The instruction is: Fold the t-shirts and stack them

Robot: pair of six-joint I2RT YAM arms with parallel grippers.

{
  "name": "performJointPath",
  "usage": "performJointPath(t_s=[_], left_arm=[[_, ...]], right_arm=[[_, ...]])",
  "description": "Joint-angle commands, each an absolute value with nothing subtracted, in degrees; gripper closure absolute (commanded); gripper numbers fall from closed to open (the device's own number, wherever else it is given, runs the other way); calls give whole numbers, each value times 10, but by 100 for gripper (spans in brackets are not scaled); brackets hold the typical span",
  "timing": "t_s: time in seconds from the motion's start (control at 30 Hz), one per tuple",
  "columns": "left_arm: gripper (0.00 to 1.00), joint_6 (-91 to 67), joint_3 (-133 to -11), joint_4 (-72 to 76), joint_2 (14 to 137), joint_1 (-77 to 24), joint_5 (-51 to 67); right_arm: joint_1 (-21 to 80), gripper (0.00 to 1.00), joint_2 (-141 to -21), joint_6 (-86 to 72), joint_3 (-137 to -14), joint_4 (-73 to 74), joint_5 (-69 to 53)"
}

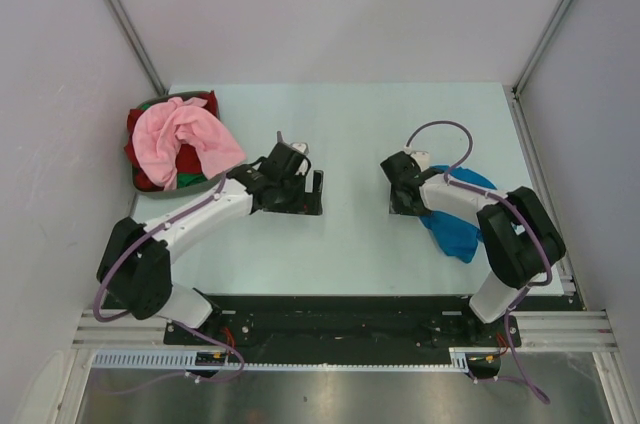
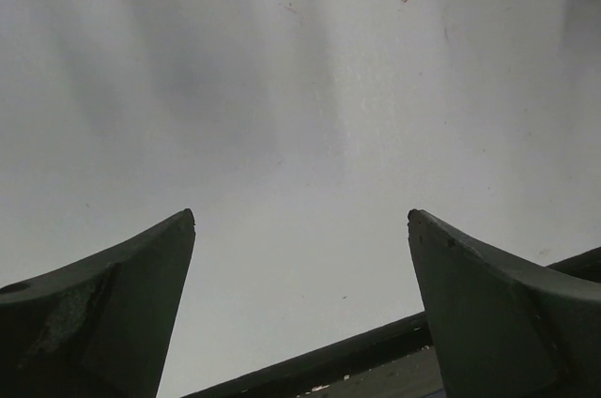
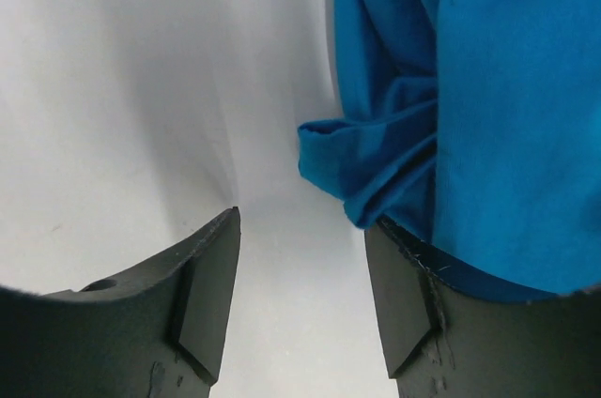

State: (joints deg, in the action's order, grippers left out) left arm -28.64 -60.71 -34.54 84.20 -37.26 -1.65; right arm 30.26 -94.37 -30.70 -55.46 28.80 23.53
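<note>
At far L, the dark basket (image 1: 148, 187) is holding the pink tee (image 1: 185, 134), which is draping over the red tee (image 1: 136, 144) w/ some green cloth (image 1: 190, 181) showing. Your L pincer (image 2: 300, 220) is sitting wide open over bare tabletop (image 1: 350, 124), gripping nothing. Your R pincer (image 3: 305, 220) is standing partly open, nothing btwn its jaws. The blue tee (image 3: 488, 88) is lying bunched on the tabletop, lapping over one finger.

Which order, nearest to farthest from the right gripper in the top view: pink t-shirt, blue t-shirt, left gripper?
1. blue t-shirt: right beside the right gripper, on the table's right side.
2. left gripper: mid-table, to its left.
3. pink t-shirt: heaped at the far left.
</note>
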Motion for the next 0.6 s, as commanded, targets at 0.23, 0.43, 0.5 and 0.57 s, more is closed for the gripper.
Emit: performJointPath(t_s=[0.23,0.43,0.5,0.57], left_arm=[[0,-290,-596,-292,822,-374,10],[0,-295,-588,-280,829,-374,21],[0,-298,-587,-279,828,-375,24],[0,-297,-585,-279,824,-375,24]], right_arm=[[281,52,-952,-301,-557,262,310],[261,55,-956,-285,-557,262,345],[256,69,-967,-282,-557,257,340],[253,100,-974,-285,-558,250,335]])
